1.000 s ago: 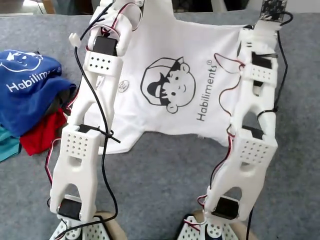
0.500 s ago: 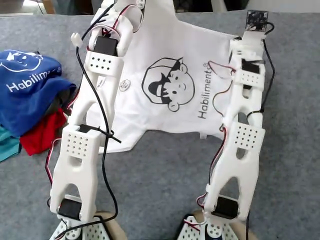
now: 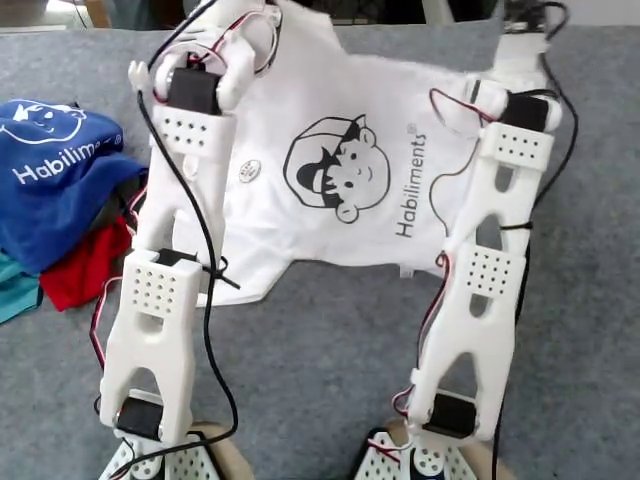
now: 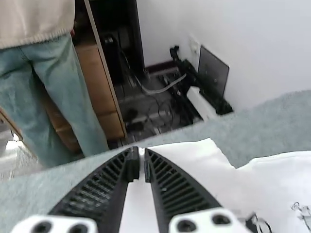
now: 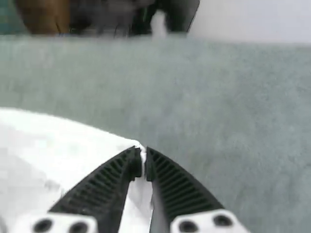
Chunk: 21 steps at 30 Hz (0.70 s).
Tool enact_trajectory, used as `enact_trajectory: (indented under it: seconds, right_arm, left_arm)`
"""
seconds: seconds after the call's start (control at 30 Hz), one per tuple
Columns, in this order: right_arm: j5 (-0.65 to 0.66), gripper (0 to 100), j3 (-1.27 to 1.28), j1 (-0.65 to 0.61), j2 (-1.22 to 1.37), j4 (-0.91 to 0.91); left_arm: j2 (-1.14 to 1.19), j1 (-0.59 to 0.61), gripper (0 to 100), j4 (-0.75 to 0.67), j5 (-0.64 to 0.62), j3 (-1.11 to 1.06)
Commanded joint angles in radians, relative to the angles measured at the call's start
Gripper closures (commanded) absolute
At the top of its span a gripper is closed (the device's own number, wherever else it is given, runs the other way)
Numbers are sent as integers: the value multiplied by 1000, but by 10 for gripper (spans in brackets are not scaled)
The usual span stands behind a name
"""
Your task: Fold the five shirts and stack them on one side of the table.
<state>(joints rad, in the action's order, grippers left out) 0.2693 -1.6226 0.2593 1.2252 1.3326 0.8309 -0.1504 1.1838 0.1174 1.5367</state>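
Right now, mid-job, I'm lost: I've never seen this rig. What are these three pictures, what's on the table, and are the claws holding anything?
You are looking at two small white robot arms mounted side by side. The high view comes from a fixed camera looking down on the grey table. The other two come from a camera on each arm's wrist, looking along its claw. A white shirt lies spread out, print up. Beside it is a heap: a blue shirt, a red shirt and some teal cloth. The left gripper and right gripper are both shut, each pinching a far edge of the white shirt.
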Motion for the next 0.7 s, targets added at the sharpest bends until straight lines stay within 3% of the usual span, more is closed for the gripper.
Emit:
enact_trajectory:
  seconds: [0.0, 0.3, 0.53, 0.67]
  right_arm:
    - [23, 984, -48, -35, -64, 153]
    - [-34, 984, -48, -86, -185, 434]
    - [-77, 984, 58, -95, -252, 440]
    - [-98, 984, 309, -112, -371, 437]
  left_arm:
    - [-29, 22, 972, 207, 3, 128]
    - [-52, 42, 972, 559, -3, 133]
    - [-219, 47, 973, 578, -41, 113]
    - [-250, 50, 973, 580, -44, -71]
